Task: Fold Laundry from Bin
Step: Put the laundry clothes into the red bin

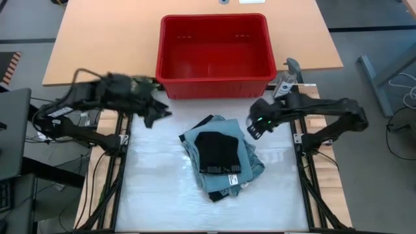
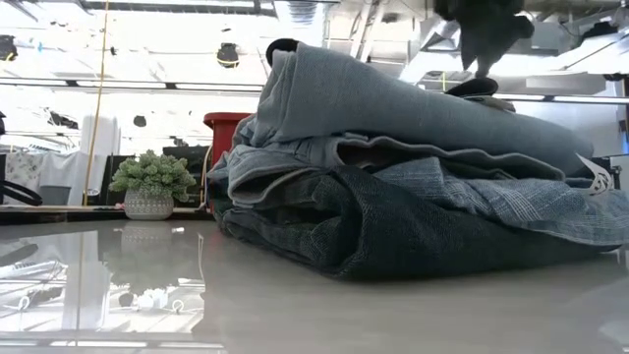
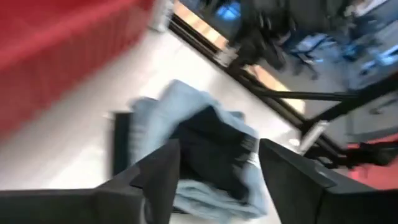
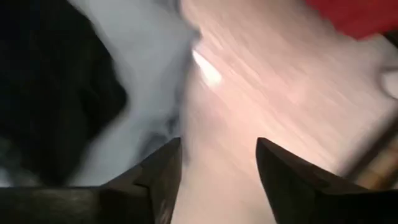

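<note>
1. Laundry [image 1: 219, 159] – folded stack on the table [image 1: 156, 195], in front of the red bin [image 1: 214, 55].
2. My left pincer [image 1: 158, 112] – open, apparently empty.
3. My right pincer [image 1: 255, 125] – open, empty, beside the stack.

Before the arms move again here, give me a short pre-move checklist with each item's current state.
1. Left gripper empty: ok, fingers apart, nothing between them, left of the pile.
2. Right gripper empty: ok, fingers apart, just right of the pile.
3. Bin emptied: ok, only bare red floor shows from above.
4. Laundry pile stacked on the white mat: ok, black item on top, light blue pieces beneath.
5. Pile neat: not ok, edges stick out unevenly at the front.
6. Pile stable: cannot tell; the low view shows the top layer humped.
</note>
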